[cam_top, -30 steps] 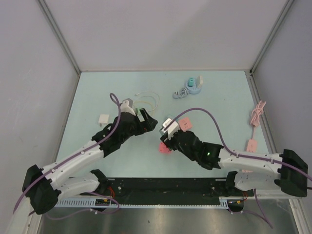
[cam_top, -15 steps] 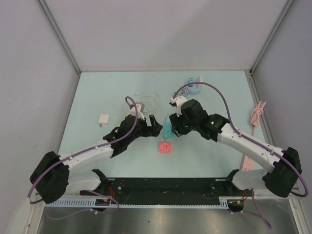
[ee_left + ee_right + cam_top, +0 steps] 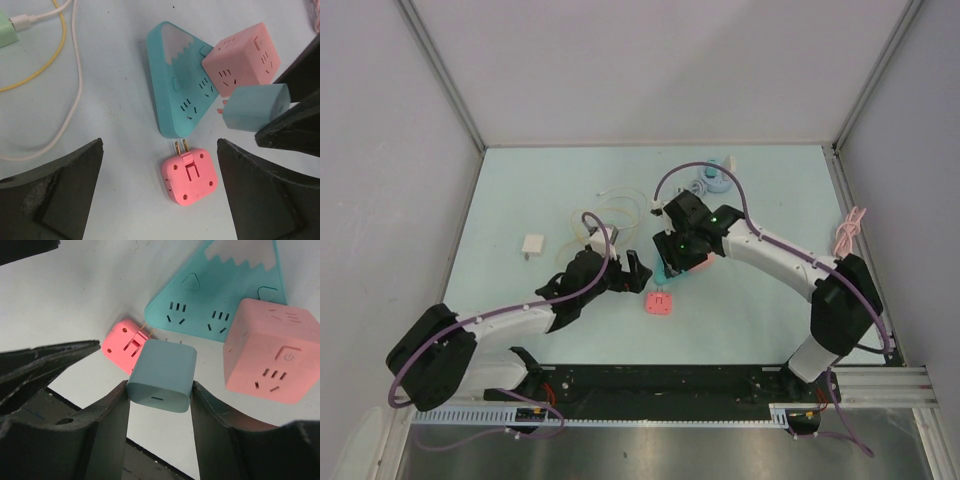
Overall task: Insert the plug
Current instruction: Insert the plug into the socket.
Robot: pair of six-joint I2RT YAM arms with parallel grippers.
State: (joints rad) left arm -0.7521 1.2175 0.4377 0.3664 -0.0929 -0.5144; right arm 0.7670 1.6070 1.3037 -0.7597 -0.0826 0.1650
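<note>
A light blue plug (image 3: 162, 375) is clamped between my right gripper (image 3: 159, 385) fingers. Its prongs point at the teal triangular socket strip (image 3: 177, 85) and stop just short of it, as the left wrist view shows the plug (image 3: 255, 107). A pink cube socket (image 3: 241, 57) rests against the strip's right side. My left gripper (image 3: 160, 145) stands wide open, its fingers near a flat pink adapter (image 3: 190, 176) lying on the table with its prongs toward the strip. From above, both grippers meet at the strip (image 3: 663, 270).
A yellow and white cable (image 3: 65, 60) with a green charger (image 3: 7, 30) lies left of the strip. A white adapter (image 3: 533, 245) sits at the left, a blue cable reel (image 3: 715, 178) at the back, a pink corded strip (image 3: 848, 235) at the right.
The right arm has swung round and now reaches the strip from the right, still holding the plug. My left gripper has moved nearer and right, beside the strip.
</note>
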